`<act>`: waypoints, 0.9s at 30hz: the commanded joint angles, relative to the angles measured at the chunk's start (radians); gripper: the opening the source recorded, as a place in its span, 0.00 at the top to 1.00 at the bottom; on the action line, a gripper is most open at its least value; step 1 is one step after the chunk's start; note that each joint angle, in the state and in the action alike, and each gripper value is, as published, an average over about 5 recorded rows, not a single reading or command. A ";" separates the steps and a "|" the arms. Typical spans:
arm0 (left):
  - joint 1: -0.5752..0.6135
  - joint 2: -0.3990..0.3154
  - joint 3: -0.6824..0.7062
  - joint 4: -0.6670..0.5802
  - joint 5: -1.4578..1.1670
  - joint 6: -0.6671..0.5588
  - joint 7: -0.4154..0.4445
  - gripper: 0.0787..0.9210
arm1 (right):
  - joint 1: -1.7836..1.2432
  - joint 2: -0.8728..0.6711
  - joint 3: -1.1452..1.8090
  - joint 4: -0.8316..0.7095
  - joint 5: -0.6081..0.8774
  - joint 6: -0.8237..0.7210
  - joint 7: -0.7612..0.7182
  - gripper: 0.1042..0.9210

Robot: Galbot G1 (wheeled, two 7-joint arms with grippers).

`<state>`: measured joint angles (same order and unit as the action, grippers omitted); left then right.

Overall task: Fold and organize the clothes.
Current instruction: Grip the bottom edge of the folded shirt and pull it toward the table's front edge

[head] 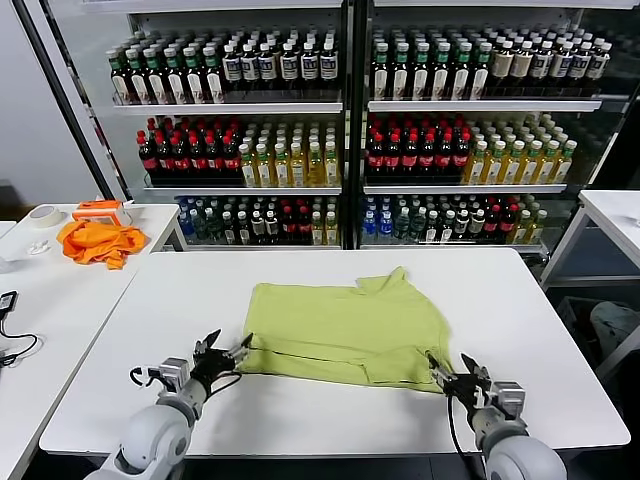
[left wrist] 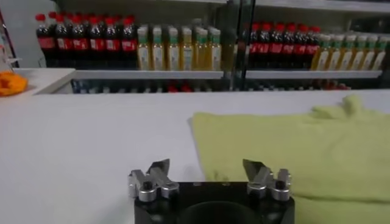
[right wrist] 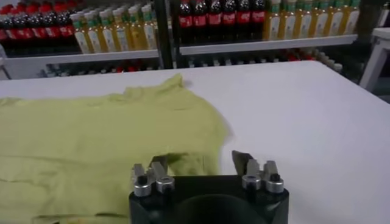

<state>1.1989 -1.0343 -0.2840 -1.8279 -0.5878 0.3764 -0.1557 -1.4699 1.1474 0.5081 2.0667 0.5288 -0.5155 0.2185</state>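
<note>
One lime T-shirt [head: 345, 328] lies flat near the middle of a white table [head: 190, 290], spread as a wide, roughly rectangular shape. Its surface is plain yellow-green, with no print showing on the upper side. The near edge is turned up into a narrow fold, and a small peak of cloth rises at the far right edge. In the left wrist view the T-shirt [left wrist: 292, 149] fills the area beyond and beside the fingers; in the right wrist view the T-shirt [right wrist: 103, 140] spreads across the table ahead of that gripper.

Two grippers are in view, one at each near corner of the cloth. The left gripper [head: 224, 354] sits at the near left corner with its fingers [left wrist: 157, 170] spread apart and holding nothing; whether the tips touch the cloth cannot be told. The right gripper [head: 450, 372] sits at the near right corner, likewise with its fingers [right wrist: 159, 169] parted and empty, one of them over the hem.

One orange garment [head: 98, 241] lies crumpled on a second white table [head: 60, 300] to the left, well apart from the T-shirt, with one roll of tape [head: 43, 215] near it. Behind both tables stand two glass-fronted coolers [head: 350, 120], side by side, their shelves filled with rows of bottles too many to count.
</note>
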 commanded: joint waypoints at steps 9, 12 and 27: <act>0.090 -0.011 0.005 -0.069 0.024 0.078 -0.032 0.12 | -0.062 0.003 0.002 -0.004 -0.011 0.018 -0.007 0.23; 0.100 -0.005 0.008 -0.075 0.033 0.079 -0.021 0.18 | -0.060 0.003 -0.006 -0.013 -0.008 0.020 -0.010 0.34; 0.103 0.011 0.007 -0.071 0.045 0.087 0.020 0.69 | -0.057 0.003 -0.017 -0.002 -0.023 0.037 -0.017 0.87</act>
<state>1.2823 -1.0339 -0.2732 -1.8855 -0.5472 0.4535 -0.1507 -1.5234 1.1459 0.4909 2.0609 0.5058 -0.4848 0.2003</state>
